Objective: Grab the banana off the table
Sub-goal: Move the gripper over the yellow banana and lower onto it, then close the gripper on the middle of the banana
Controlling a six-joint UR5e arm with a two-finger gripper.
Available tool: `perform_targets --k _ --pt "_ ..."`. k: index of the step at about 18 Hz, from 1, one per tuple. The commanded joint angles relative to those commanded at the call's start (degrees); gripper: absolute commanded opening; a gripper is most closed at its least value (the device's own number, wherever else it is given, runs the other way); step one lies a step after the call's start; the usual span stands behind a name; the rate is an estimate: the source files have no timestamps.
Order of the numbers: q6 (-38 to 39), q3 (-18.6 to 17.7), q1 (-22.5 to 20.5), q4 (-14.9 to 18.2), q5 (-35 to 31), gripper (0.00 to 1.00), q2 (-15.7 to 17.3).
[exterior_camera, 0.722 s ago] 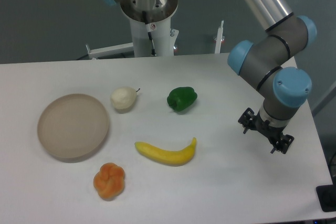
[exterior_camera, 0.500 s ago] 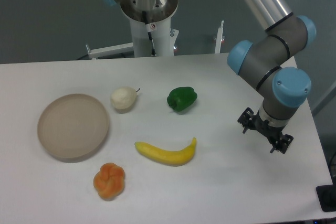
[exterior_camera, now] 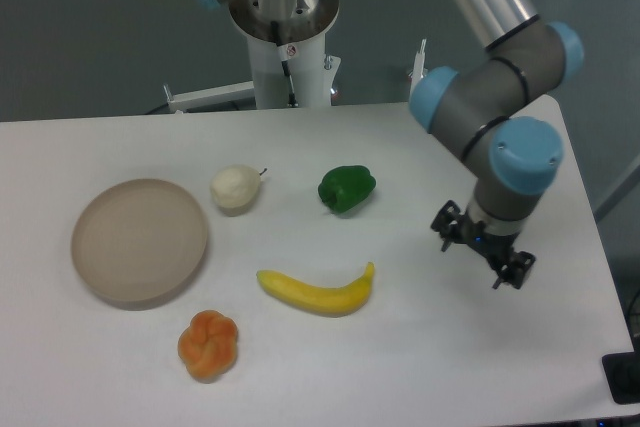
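Observation:
The yellow banana [exterior_camera: 316, 292] lies flat on the white table [exterior_camera: 420, 367], front of centre, its stem end pointing right. My gripper [exterior_camera: 479, 255] hangs under the arm's wrist at the right side of the table, well to the right of the banana and apart from it. It holds nothing. Its fingers show below the wrist, and they are wide open.
A green pepper [exterior_camera: 346, 188] sits behind the banana. A cream pear [exterior_camera: 235, 188] is left of the pepper. A round beige plate [exterior_camera: 139, 240] lies at the left. An orange knobbly bun [exterior_camera: 208, 344] sits front left. The robot base [exterior_camera: 284, 37] stands behind the table.
The arm has swung left, bringing the gripper a little closer to the banana. The objects on the table have not moved.

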State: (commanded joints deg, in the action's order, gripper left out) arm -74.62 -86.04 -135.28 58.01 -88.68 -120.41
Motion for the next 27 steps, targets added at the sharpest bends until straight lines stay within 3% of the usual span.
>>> perform_targets --k 4,8,13,15,18,20,22,23,27 --pt "2.02 -0.79 7.47 0.09 0.00 1.00 0.71" --pt "1.14 -3.25 10.73 -0.35 -0.44 1.00 -0.26" --pt "-2.55 -5.10 11.44 -1.14 -0.61 1.00 -2.10" --pt "-2.64 -5.27 12.31 -4.55 -0.53 1.00 -3.77" --pt "-2.28 -5.54 12.67 -4.83 -0.53 0.99 -4.65" --pt "-2.63 -5.36 12.67 -4.75 -0.53 0.57 -4.66" --pt "-2.20 -5.36 12.58 -4.75 -0.61 0.30 -4.48" --pt "-2.11 -5.36 12.67 -4.75 -0.62 0.24 -4.48" --pt "-2.37 -3.70 12.49 -3.87 -0.88 0.24 -3.87"
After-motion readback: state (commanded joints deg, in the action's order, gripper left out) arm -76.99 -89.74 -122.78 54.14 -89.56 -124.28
